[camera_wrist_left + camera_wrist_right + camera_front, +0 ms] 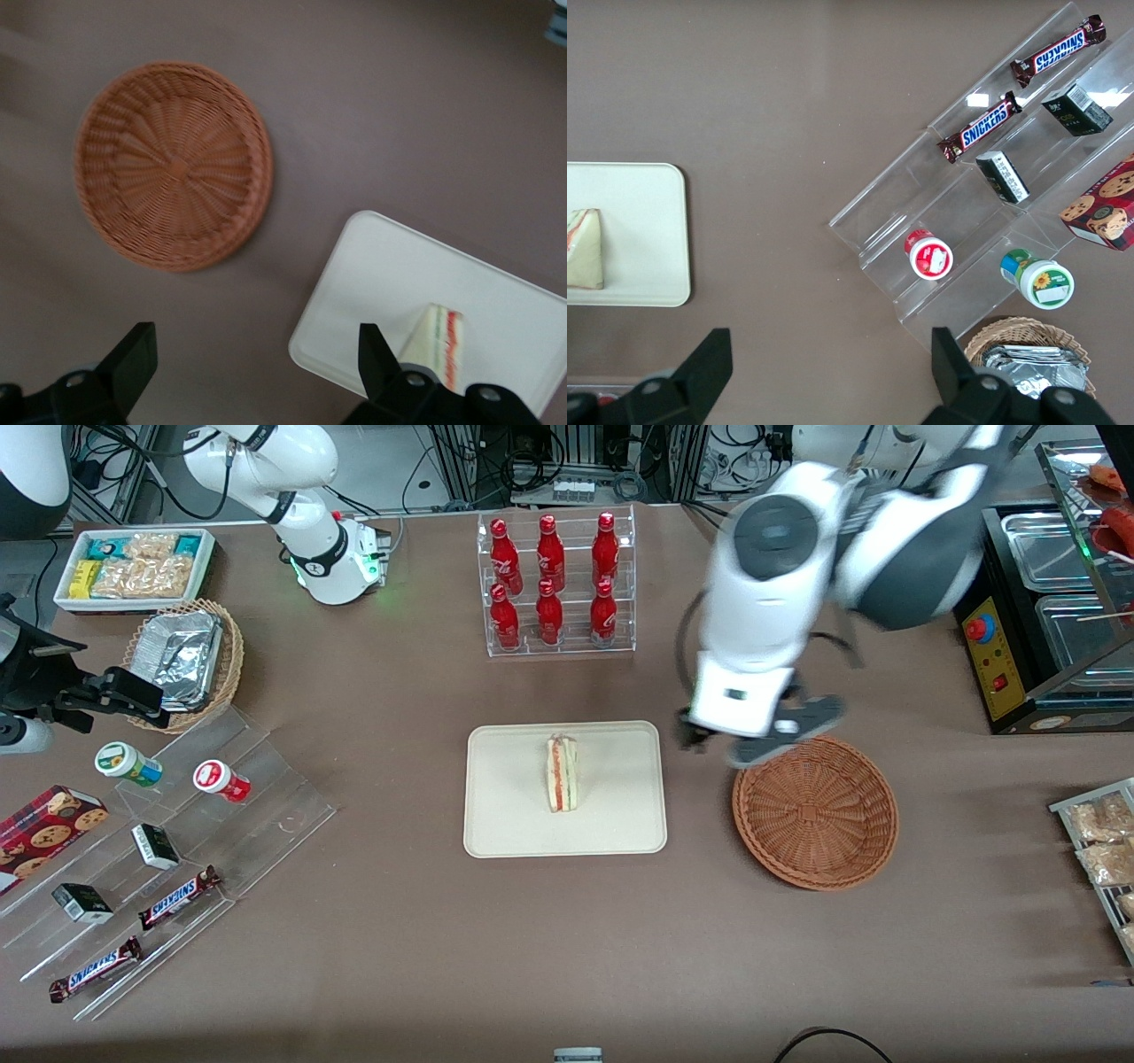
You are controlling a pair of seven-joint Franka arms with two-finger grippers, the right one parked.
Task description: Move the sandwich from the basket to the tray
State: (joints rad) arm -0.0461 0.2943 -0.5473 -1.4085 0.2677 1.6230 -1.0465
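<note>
The sandwich [562,772] lies on the tray [505,824], near its middle, its red and green filling edge turned up. The basket [815,813] sits on the counter beside the tray, toward the working arm's end, with a strip of bare counter between the two (nothing shows inside it). The tool [742,746] hangs in the air above the counter, over the gap between tray and basket and overlapping the basket's upper rim in the front view; the arm above it is blurred. In the left wrist view the tool [252,372] has its two dark fingers [133,359] spread wide with nothing between them, and the basket [173,175] and the tray [390,283] with the sandwich [438,341] show below it. A clear rack of red bottles [556,584] stands farther from the front camera than the tray.
</note>
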